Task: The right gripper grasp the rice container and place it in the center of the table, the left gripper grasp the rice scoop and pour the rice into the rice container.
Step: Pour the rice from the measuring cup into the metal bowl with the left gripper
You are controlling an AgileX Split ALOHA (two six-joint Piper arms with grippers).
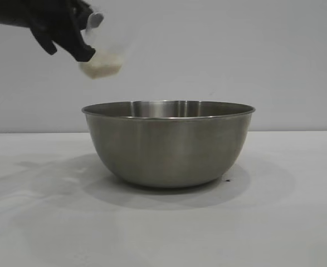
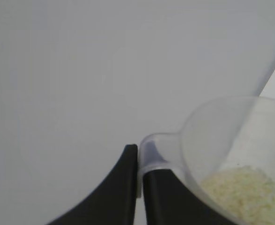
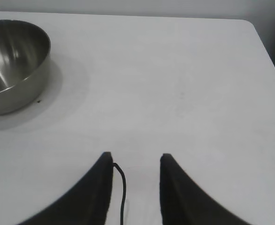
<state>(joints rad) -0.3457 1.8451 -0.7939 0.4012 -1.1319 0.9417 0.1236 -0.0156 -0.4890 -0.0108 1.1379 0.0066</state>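
Note:
The rice container [image 1: 167,143], a large steel bowl, stands upright in the middle of the white table [image 1: 286,222]. Above its left rim hangs the rice scoop [image 1: 103,51], a translucent cup tilted, with rice [image 1: 101,65] pooled in its lower side. My left gripper [image 1: 84,34] is shut on the scoop's handle [image 2: 151,150]; rice [image 2: 242,187] shows inside the scoop [image 2: 231,140]. My right gripper [image 3: 133,158] hovers open over bare table, well away from the rice container [image 3: 13,61], with nothing between its fingers.
A pale wall runs behind the table. The table's far right corner [image 3: 249,23] shows in the right wrist view, with dark space beyond it. A tiny dark speck [image 1: 227,179] lies by the bowl's base.

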